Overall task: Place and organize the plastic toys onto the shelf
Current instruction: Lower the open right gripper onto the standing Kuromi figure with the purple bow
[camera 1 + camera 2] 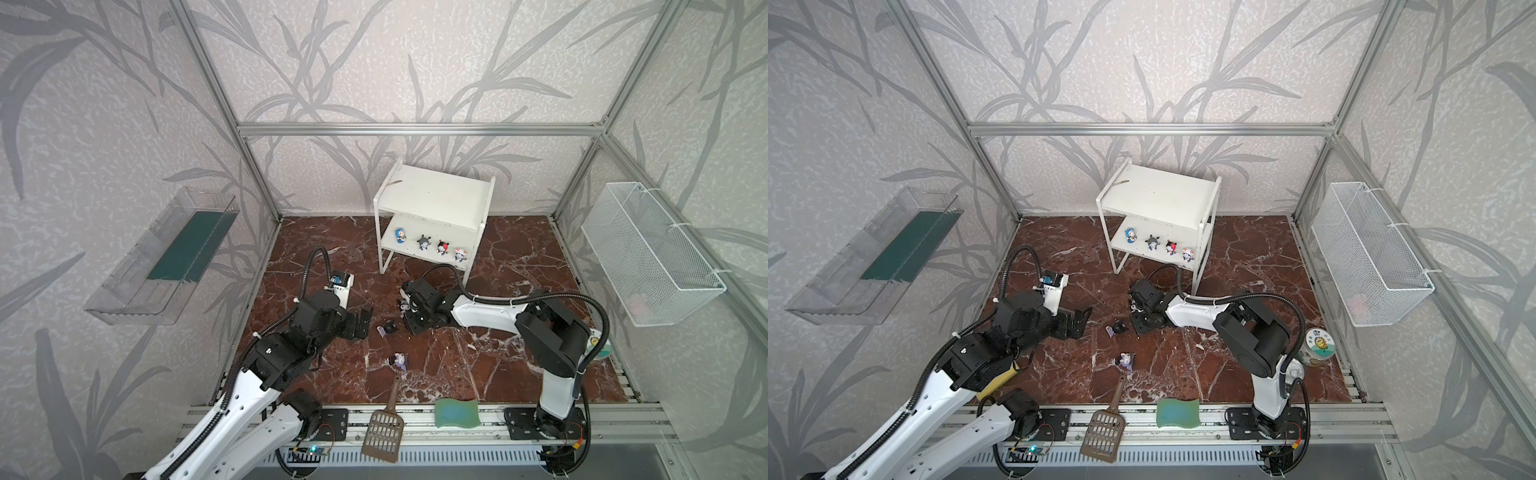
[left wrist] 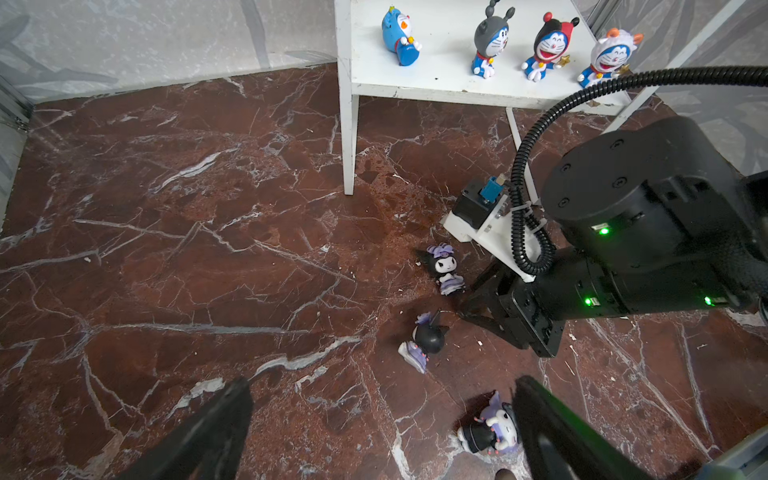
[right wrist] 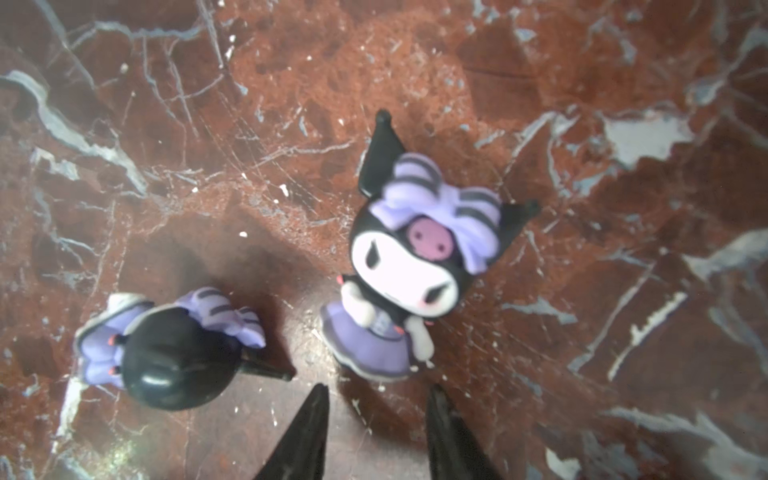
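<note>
The right gripper, parted and empty, hangs just short of a purple figurine lying on its back; a toppled purple figurine lies beside it. The left gripper gapes wide above the red marble desk, a third purple figurine lying by one finger. Four blue figurines line the lower board of the shelf.

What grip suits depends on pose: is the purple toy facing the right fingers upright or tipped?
Tipped: the purple toy lies on its back, face up.

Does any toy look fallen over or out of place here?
Yes. On the marble floor, the tipped toy by the right claw and the side-lying toy by the left claw lie toppled; the third toy lies on its back.
</note>
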`<state>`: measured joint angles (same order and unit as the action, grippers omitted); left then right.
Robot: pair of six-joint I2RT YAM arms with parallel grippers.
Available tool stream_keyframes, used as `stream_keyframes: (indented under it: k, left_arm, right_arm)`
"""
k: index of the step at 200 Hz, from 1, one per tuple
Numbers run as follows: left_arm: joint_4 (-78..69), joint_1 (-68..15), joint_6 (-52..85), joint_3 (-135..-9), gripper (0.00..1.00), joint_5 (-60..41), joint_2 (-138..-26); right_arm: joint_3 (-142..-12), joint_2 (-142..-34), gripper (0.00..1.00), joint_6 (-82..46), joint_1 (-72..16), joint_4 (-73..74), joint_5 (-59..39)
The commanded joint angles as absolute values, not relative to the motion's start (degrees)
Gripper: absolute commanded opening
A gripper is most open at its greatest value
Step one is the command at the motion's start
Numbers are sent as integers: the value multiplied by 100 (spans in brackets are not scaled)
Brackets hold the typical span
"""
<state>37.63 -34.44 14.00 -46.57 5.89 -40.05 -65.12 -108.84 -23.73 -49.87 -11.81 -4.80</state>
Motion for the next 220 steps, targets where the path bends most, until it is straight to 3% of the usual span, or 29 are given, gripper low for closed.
stream_keyframes:
  k: [1, 56, 90, 175, 220]
  left_arm:
    - [3688, -3445, 1429, -4659, 99, 572, -4008]
    - [3697, -3445, 1415, -4661, 99, 558, -3998]
    - [3694, -3441, 1412, -4653, 99, 545, -4000]
    - [3677, -3444, 1433, -4650, 99, 484, -4056]
    - [3608, -3438, 1468, -4661, 99, 423, -4104]
  right_arm:
    - [-6676, -10913, 52, -2371, -4959, -1151, -615]
    - [-7039, -11317, 53, -2476, -4956, -1031, -773]
    - [-7225, -11474, 37, -2496, -4953, -1263, -569]
    - [-7069, -11262, 25, -2395, -4933, -1437, -210]
    - [-6412, -10732, 29, -2430, -4772, -1249, -393]
